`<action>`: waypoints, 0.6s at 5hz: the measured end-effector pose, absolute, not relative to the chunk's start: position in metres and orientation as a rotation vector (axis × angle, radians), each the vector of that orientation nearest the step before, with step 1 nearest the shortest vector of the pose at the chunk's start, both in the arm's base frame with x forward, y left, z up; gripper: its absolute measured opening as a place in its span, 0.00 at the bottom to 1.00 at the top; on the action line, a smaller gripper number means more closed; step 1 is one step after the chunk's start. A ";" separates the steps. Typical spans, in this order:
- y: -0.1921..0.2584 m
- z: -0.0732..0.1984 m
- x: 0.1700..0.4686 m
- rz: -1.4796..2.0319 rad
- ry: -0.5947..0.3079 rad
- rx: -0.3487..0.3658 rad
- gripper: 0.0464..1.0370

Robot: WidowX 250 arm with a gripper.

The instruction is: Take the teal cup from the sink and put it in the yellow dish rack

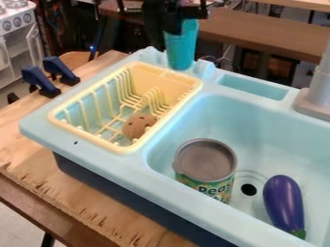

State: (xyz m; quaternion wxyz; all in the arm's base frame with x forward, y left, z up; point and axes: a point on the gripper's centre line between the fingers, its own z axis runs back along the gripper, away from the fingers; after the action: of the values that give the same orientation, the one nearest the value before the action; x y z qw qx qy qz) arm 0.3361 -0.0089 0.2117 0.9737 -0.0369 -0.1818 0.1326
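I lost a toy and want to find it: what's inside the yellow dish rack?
Inside the yellow dish rack sits one brown, dotted, round toy, maybe a cookie. Pale blue shows between the bars. The toy covers what's right under it, so I can't tell about that spot.

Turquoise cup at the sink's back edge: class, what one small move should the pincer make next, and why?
Probably a short lift straight up, checking that the cup comes along. The pincer is at the cup's upper end, but its hold is unclear, and raised parts of the sink's rim flank the cup's lower end, so a sideways move could bump them.
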 end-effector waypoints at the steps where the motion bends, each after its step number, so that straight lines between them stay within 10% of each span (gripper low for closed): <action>1: 0.003 0.209 0.332 0.314 -0.338 -0.092 0.10; 3: 0.036 0.203 0.314 0.437 -0.314 -0.105 0.10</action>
State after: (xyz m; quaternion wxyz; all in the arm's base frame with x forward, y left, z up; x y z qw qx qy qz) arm 0.3135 0.0359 0.2035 0.9626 -0.0517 -0.1553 0.2160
